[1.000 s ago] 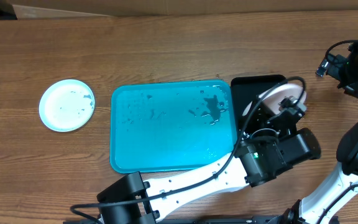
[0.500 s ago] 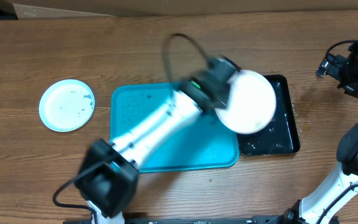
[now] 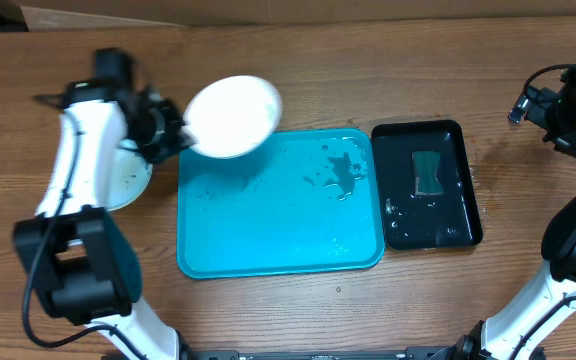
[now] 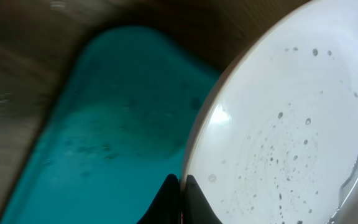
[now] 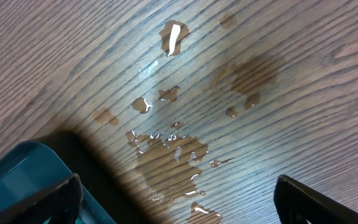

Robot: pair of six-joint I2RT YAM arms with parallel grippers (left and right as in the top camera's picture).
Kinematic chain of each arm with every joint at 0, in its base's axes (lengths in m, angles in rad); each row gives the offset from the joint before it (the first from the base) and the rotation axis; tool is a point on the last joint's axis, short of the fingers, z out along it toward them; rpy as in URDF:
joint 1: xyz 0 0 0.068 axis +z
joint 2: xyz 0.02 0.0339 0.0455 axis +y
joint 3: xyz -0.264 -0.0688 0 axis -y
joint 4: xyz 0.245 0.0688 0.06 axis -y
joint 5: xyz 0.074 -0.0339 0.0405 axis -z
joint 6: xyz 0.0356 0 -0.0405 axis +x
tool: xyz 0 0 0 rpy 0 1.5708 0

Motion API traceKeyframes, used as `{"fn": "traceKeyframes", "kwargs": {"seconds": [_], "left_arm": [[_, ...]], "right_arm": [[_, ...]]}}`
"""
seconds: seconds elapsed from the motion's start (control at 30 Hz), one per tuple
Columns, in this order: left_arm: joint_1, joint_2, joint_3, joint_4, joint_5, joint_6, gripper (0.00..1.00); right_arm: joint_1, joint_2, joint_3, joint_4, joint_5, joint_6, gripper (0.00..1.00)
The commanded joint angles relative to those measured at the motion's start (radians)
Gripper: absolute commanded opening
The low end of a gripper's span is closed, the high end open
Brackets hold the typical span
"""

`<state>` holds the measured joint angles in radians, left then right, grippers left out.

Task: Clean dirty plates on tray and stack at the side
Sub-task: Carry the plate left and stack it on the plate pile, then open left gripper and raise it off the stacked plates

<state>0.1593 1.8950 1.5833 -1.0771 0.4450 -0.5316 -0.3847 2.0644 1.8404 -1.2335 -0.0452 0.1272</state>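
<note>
From overhead, your left hand point(image 3: 176, 132) is clamped on the left rim of the white plate point(image 3: 233, 115). The plate is held off the worktop point(image 3: 368, 70) and overlaps the far left corner of the turquoise tray point(image 3: 278, 230). The tray's floor carries scattered water spots. A second plate point(image 3: 128, 185) with a pale rim lies on the worktop left of the tray, mostly hidden under your left arm. Just right of the turquoise tray sits the black tray point(image 3: 458, 215), wet, with a greenish sponge point(image 3: 428, 173) lying in it. Your right arm point(image 3: 573, 110) is at the right edge, well apart from both trays.

In your left wrist view, which is blurred, the white plate fills the right side, its inner face dotted with droplets. The dark fingertips point(image 4: 174, 200) pinch its rim at the bottom edge. The turquoise tray lies beyond, at the left.

In your right wrist view, your right hand point(image 5: 176, 208) is spread wide and holds nothing, with one finger at each lower corner. Below it the worktop carries small puddles. A glossy rounded corner point(image 5: 17, 177) shows at lower left; you cannot tell which tray it belongs to.
</note>
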Motion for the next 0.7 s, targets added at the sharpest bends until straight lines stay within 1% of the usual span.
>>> {"fn": "traceKeyframes", "kwargs": {"seconds": [0.0, 0.13, 0.2, 0.3, 0.4, 0.53, 0.67], "left_arm": [[0.147, -0.003, 0.014, -0.049, -0.054, 0.023, 0.04], [0.278, -0.003, 0.013, -0.087, -0.136, 0.023, 0.04], [0.321, -0.003, 0.013, -0.09, -0.175, 0.023, 0.04], [0.392, -0.003, 0.011, -0.09, -0.301, 0.018, 0.04], [0.421, -0.003, 0.007, -0.09, -0.403, 0.018, 0.04], [0.425, -0.003, 0.007, -0.086, -0.512, -0.003, 0.04], [0.423, -0.003, 0.007, -0.074, -0.531, -0.008, 0.04]], "right_arm": [[0.001, -0.026, 0.011, 0.002, 0.0, 0.004, 1.0], [0.001, -0.026, 0.011, 0.002, 0.0, 0.004, 1.0], [0.001, -0.026, 0.011, 0.002, 0.0, 0.004, 1.0], [0.001, -0.026, 0.011, 0.002, 0.0, 0.004, 1.0], [0.001, -0.026, 0.011, 0.002, 0.0, 0.004, 1.0], [0.001, -0.026, 0.011, 0.002, 0.0, 0.004, 1.0], [0.001, -0.026, 0.011, 0.002, 0.0, 0.004, 1.0]]}}
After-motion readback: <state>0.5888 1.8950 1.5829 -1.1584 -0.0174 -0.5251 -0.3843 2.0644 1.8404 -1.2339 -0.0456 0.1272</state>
